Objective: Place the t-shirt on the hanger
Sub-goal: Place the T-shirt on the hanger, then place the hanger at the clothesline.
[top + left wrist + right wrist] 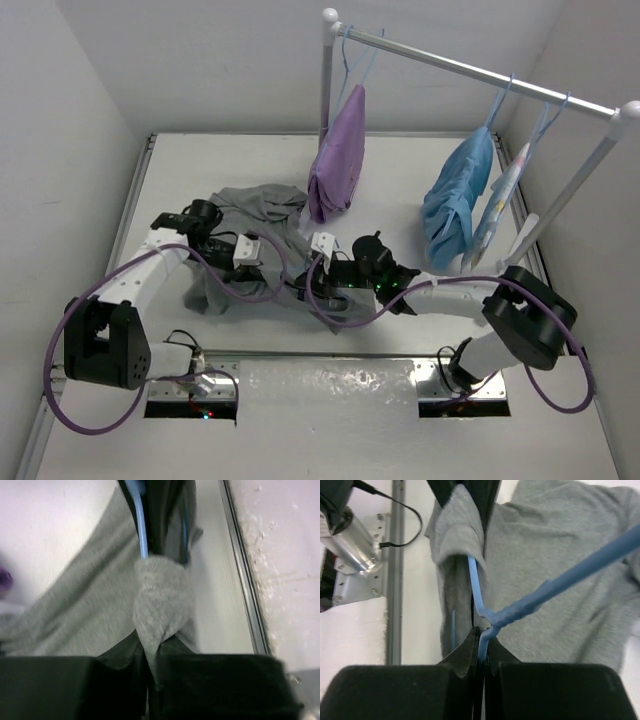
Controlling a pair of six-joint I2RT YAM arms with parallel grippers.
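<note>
On the tabletop [400, 170] the grey t-shirt [262, 205] lies crumpled, my arms hiding part of it. The hanger [560, 582] runs out of frame. My left pincer [150, 650] pinches a shirt fold; my right pincer [481, 642] clamps the hanger at its twisted neck.

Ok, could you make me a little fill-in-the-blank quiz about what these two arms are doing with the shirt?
1. The left gripper pinches a fold of the ____ t-shirt.
2. The right gripper is shut on the wire of the hanger, which is pale ____.
3. On the rail, the hanging garment closest to the t-shirt is ____.
Missing words: grey; blue; purple.
</note>
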